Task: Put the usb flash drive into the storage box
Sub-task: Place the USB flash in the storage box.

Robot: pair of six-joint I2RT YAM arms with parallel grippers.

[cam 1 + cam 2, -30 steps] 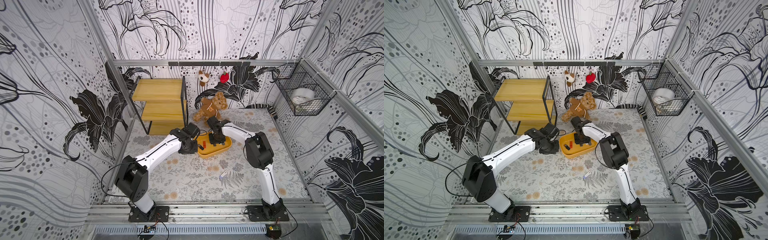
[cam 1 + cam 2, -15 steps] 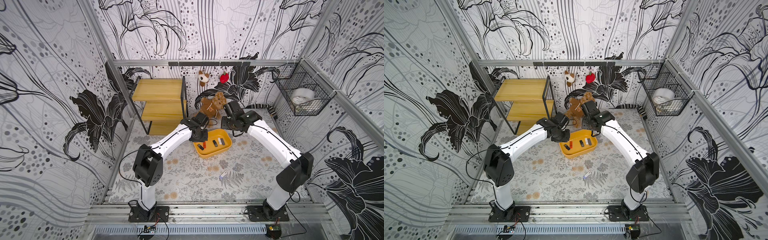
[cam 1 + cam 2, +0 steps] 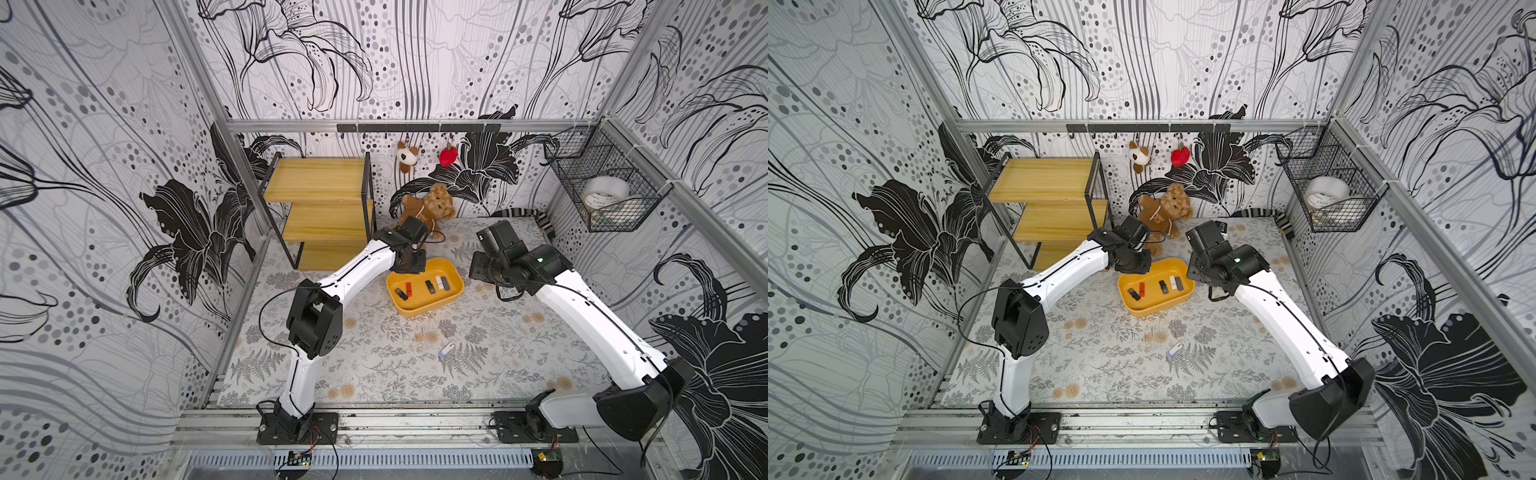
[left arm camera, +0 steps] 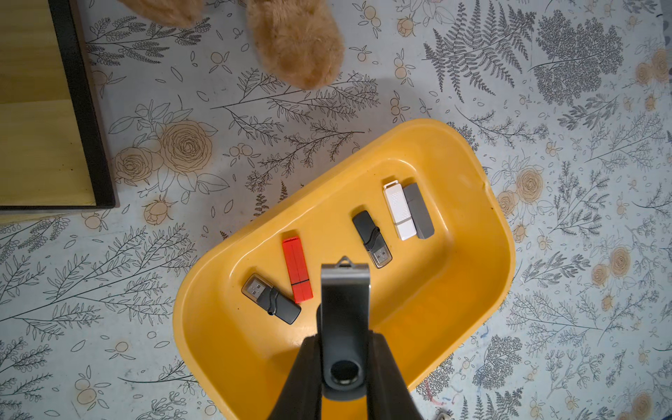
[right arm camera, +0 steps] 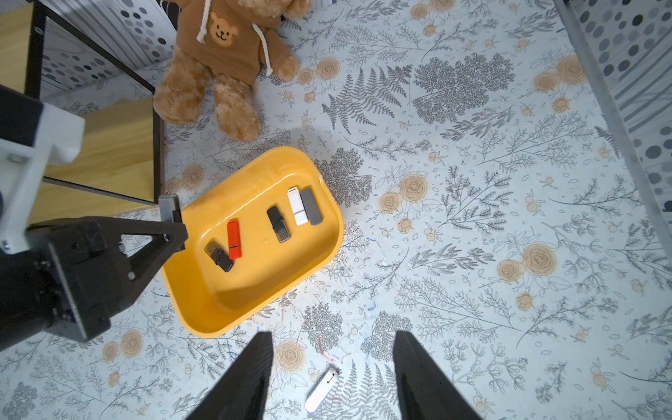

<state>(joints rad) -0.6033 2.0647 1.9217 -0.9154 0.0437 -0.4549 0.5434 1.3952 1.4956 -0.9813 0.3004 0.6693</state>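
**Top views.** I count two arms, one box point(image 3: 422, 306), one shelf point(image 3: 320, 187), one bear point(image 3: 432, 203), one animal toy point(image 3: 405, 156) and one red toy point(image 3: 449, 154) hanging on the back rail. There is also one wire basket point(image 3: 623, 218) holding one tape roll point(image 3: 604, 191). The box lies on the mat point(image 3: 374, 374) in front of the bear, between the two grippers. The left gripper point(image 3: 411, 266) hangs over the box end nearest the shelf. The right gripper point(image 3: 478, 268) is near the opposite end. One loose drive point(image 3: 1174, 350), white, lies on the mat well apart from the box, towards the arm bases; both top views show it.

**Left wrist view.** The left gripper point(image 4: 345, 343) is clamped on one swivel drive point(image 4: 345, 312), which is held over the box point(image 4: 454, 309). Five drives lie flat inside:
- one black drive point(image 4: 271, 299) with a bare plug, and a second of the same kind point(image 4: 371, 238)
- one red drive point(image 4: 297, 270)
- one white drive point(image 4: 399, 211)
- one grey drive point(image 4: 419, 211), touching the white drive side by side

**Right wrist view.** The right gripper point(image 5: 333, 336) has its fingers apart and nothing between them. The loose drive point(image 5: 322, 389) lies on the mat beneath the gap. I count seven drives in all: five in the box, one clamped, one on the mat.
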